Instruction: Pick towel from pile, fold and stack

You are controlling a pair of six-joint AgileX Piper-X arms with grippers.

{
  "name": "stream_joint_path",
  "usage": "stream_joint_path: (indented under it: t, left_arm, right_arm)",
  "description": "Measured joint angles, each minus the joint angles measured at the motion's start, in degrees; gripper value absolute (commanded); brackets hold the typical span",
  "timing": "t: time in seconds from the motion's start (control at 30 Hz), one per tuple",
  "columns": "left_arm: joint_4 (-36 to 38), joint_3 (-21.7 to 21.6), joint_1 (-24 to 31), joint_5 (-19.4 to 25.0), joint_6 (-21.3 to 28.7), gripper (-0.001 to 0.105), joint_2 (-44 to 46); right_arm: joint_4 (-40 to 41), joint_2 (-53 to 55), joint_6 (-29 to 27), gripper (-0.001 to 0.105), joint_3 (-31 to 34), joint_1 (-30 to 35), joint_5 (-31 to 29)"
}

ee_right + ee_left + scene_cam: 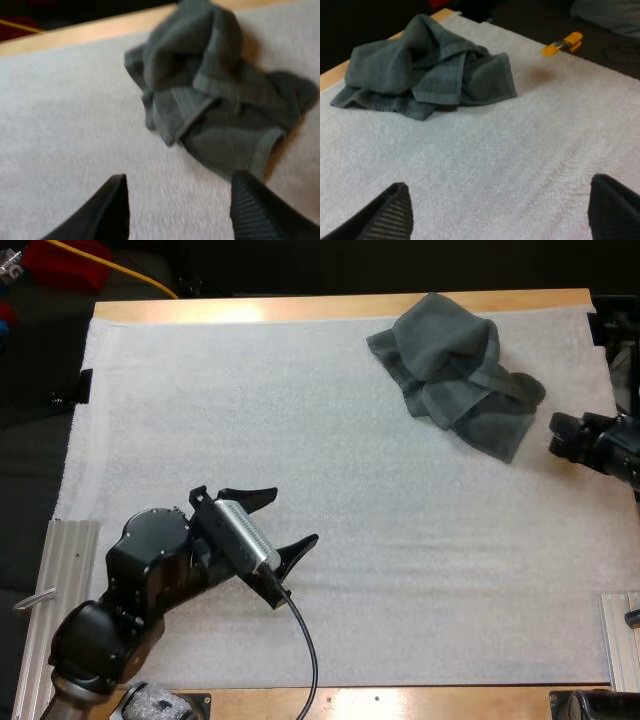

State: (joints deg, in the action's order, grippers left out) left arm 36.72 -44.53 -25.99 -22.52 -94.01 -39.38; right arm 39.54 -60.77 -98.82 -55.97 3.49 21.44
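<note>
A dark grey-green towel lies crumpled in a heap at the far right of the white mat. My left gripper hovers high over the near left of the mat, open, with nothing between its fingers. In the left wrist view the towel sits well ahead of the left gripper. My right gripper comes in at the right edge, just right of the towel. In the right wrist view it stands open a short way in front of the towel, clear of it.
Metal rails run along the table's left side and near right corner. A black clamp grips the mat's left edge. An orange clamp sits at the mat's edge beyond the towel.
</note>
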Motion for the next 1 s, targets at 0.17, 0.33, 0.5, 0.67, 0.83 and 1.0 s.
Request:
stream_joint_path:
  t: [0.17,0.33,0.5,0.67,0.83,1.0]
  left_arm:
    - [0.0,-0.13,0.0,0.0,0.0,0.07,-0.2]
    - [0.0,-0.14,0.0,0.0,0.0,0.07,-0.2]
    - [0.0,-0.14,0.0,0.0,0.0,0.07,-0.2]
    - [0.0,-0.14,0.0,0.0,0.0,0.07,-0.2]
    - [0.0,-0.14,0.0,0.0,0.0,0.07,-0.2]
    - [0.0,-0.14,0.0,0.0,0.0,0.07,-0.2]
  right_arm:
    - [-1.86,-5.71,2.22,0.046,0.0,0.0,0.0]
    - [-5.06,-10.77,4.89,0.046,0.0,0.0,0.0]
    - [-6.5,-15.55,5.21,0.046,0.0,0.0,-0.2]
    - [-8.48,-20.64,6.19,0.046,0.0,0.0,-0.2]
    - [-11.75,-25.54,7.3,0.046,0.0,0.0,-0.2]
    - [-14.54,-29.92,7.64,0.046,0.0,0.0,-0.03]
